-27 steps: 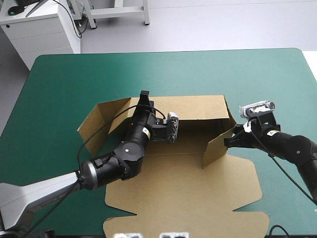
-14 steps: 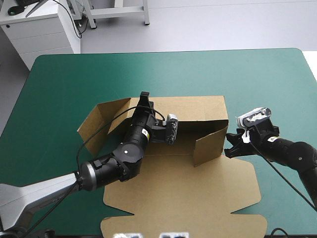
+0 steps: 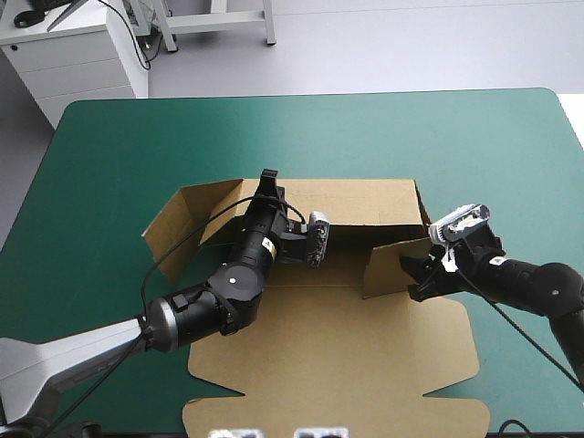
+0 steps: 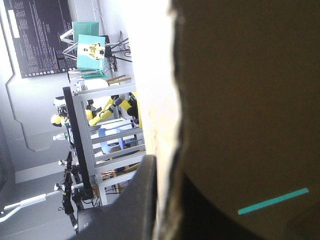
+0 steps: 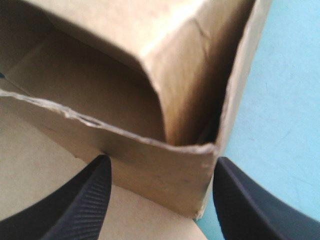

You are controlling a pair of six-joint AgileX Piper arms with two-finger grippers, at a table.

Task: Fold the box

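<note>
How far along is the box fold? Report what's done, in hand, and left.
Done: the box's back wall stands raised. In hand: the left jaws pinch that wall's top edge; the right jaws, open, straddle the right side flap, which is angled inward. Left: the left side flap splays outward, and the front panel lies flat.

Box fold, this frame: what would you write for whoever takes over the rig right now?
Left claw: shut on the box, pinching the top edge of the raised back wall.
Right claw: open, one finger on either side of the right flap, which stands angled inward.
Done: back wall up, right flap raised.
Left to do: left flap splays outward; front panels lie flat on the table.
</note>
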